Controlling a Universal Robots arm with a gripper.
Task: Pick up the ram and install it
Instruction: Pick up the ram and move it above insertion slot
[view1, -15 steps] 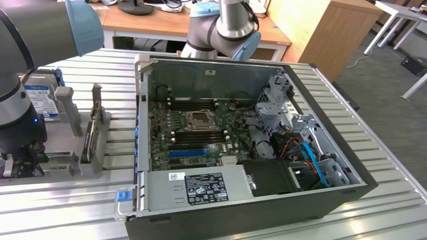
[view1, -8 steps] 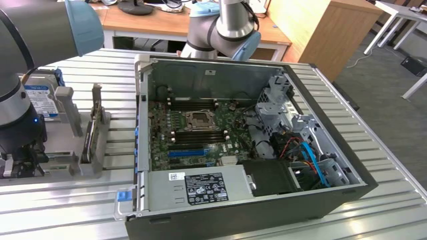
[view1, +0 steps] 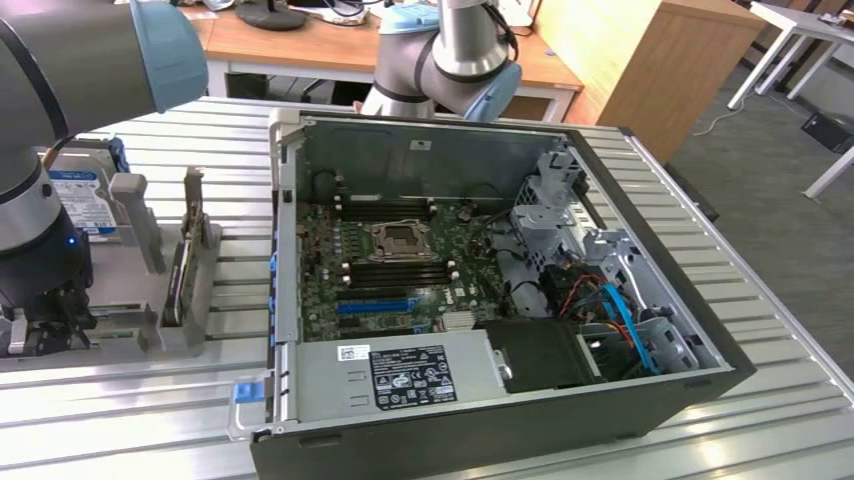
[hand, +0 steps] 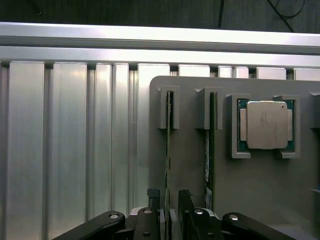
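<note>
My hand (hand: 168, 196) straddles the ram (hand: 168, 132), its fingers (hand: 153, 196) spread to either side and, as far as I can see, not yet pinching it. The ram stands on edge in the slot nearest the grey holder's (hand: 260, 195) edge, with a second stick (hand: 211, 130) in the next slot just beside it. I see three risks. My finger on that side has little room and could catch the neighbour. An off-centre close would shove the ram against its slot guides and bend it. A lopsided grip could let it tilt and jam on lifting.
</note>
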